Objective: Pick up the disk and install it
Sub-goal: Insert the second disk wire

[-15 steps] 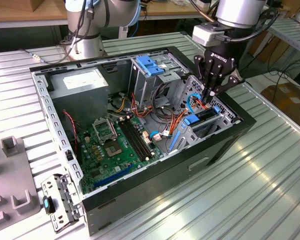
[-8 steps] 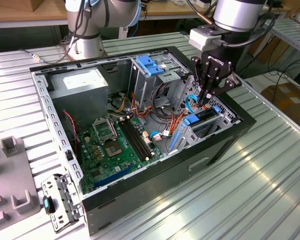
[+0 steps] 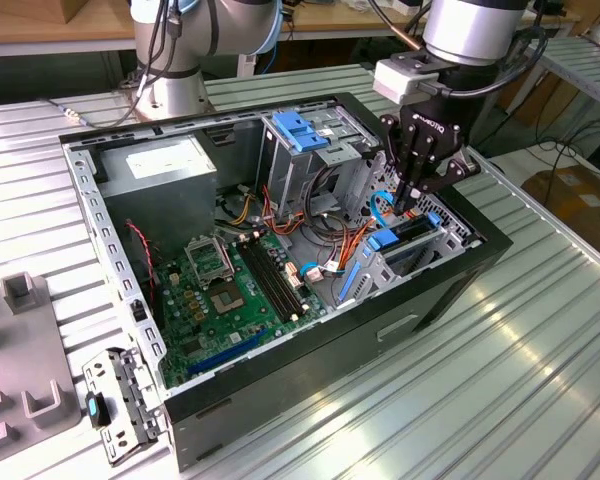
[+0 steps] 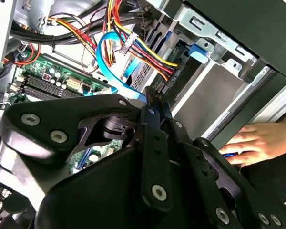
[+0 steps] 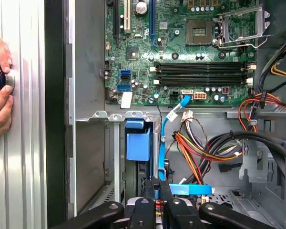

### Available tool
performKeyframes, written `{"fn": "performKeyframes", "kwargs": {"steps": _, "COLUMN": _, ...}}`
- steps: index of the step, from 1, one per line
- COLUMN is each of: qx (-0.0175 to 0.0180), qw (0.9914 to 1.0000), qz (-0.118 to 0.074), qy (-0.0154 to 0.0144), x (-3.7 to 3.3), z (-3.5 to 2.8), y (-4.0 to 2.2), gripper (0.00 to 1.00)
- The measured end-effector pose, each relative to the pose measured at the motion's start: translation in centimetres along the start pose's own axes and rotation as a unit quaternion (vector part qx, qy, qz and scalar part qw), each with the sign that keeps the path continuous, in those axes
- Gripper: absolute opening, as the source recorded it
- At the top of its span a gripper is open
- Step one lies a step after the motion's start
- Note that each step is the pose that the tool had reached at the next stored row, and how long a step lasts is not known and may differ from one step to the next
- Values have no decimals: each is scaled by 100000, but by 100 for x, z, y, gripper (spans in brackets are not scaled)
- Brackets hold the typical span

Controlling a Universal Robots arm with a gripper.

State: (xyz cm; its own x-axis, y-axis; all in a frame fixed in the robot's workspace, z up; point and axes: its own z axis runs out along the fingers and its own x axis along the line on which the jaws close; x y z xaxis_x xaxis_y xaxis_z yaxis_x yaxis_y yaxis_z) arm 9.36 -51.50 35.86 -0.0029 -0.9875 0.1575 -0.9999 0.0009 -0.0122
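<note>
The black robotic hand (image 3: 405, 205) hung inside the open black desktop computer case (image 3: 450, 285) that lay on its side on the ribbed grey metal worktop (image 3: 540, 380). Its fingers (image 5: 149, 187) were drawn together to a narrow close, tips nearly touching in both wrist views, with nothing seen gripped between them. Directly under the fingertips sat the disk (image 3: 412, 232), a flat dark hard drive with blue plastic at its ends. It stood on edge in the slot of the grey metal drive cage (image 3: 385, 270) at the case's front corner. How far it was seated I could not tell. A light blue flat data cable (image 5: 162, 143) ran just beside the fingertips, and a bundle of red, yellow and orange power wires (image 5: 200, 150) lay close to it. Further out from the hand lay the green motherboard (image 3: 220, 300), and well away, at the far corner of the case, the grey power-supply box (image 3: 165, 170). Outside the case wall, a person's fingers (image 5: 0, 90) rested on a round blue-ringed button (image 5: 1, 82).
</note>
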Motion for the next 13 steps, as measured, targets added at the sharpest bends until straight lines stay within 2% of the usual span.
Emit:
{"fn": "performKeyframes", "kwargs": {"steps": 2, "qx": 65, "qw": 100000, "qz": 21, "qy": -13, "x": 0, "z": 1, "y": 5, "gripper": 16}}
{"fn": "performKeyframes", "kwargs": {"steps": 4, "qx": 430, "qw": 99999, "qz": 72, "qy": -101, "x": 0, "z": 1, "y": 22, "gripper": 16}}
{"fn": "performKeyframes", "kwargs": {"steps": 5, "qx": 687, "qw": 99997, "qz": 103, "qy": -165, "x": 0, "z": 2, "y": 24, "gripper": 16}}
{"fn": "performKeyframes", "kwargs": {"steps": 7, "qx": 1653, "qw": 99986, "qz": 237, "qy": -234, "x": 2, "z": 3, "y": 26, "gripper": 16}}
{"fn": "performKeyframes", "kwargs": {"steps": 8, "qx": 2011, "qw": 99979, "qz": 289, "qy": -273, "x": 5, "z": 4, "y": 26, "gripper": 16}}
{"fn": "performKeyframes", "kwargs": {"steps": 10, "qx": 2314, "qw": 99971, "qz": 344, "qy": -571, "x": 14, "z": 9, "y": 27, "gripper": 16}}
{"fn": "performKeyframes", "kwargs": {"steps": 13, "qx": 2480, "qw": 99942, "qz": 435, "qy": -2283, "x": 112, "z": 40, "y": 30, "gripper": 16}}
